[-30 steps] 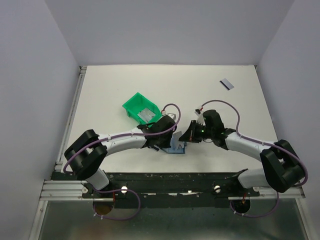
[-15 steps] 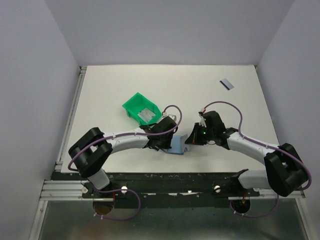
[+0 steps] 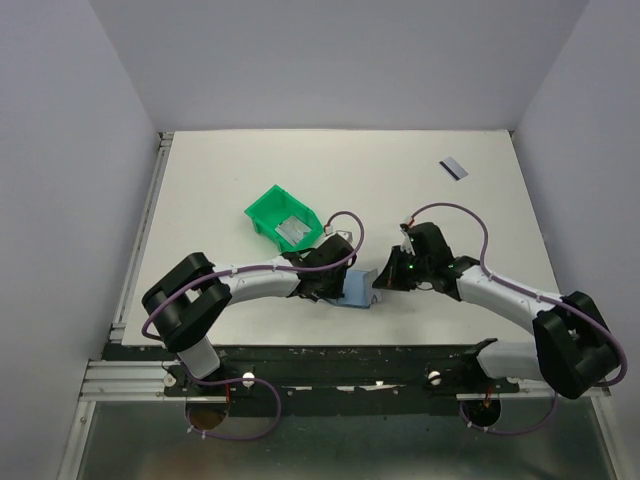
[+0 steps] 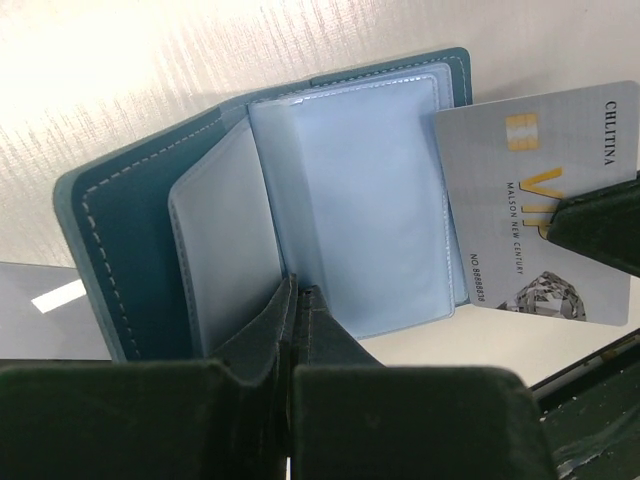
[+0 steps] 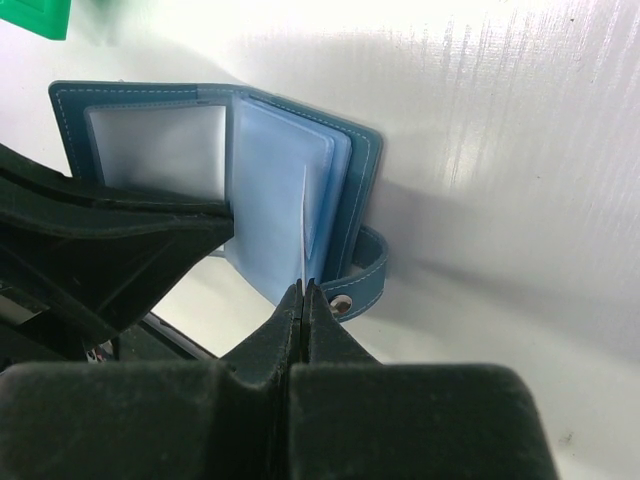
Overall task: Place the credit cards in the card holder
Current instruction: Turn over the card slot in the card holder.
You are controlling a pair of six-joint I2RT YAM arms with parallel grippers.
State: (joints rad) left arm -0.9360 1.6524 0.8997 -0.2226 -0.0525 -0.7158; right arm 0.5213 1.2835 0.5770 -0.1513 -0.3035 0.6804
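Since the earlier frame the right gripper (image 5: 303,293) has moved a little away from the card holder (image 3: 358,290), which is held open near the middle of the table's (image 3: 250,170) near edge. This gripper is closed on a credit card (image 4: 530,210), seen face-on only from the left wrist. The left gripper (image 4: 298,300) is clamped shut on the holder.

White table (image 3: 250,160) between plain pale-grey walls (image 3: 60,150), dark metal rail (image 3: 330,362) along its near edge.
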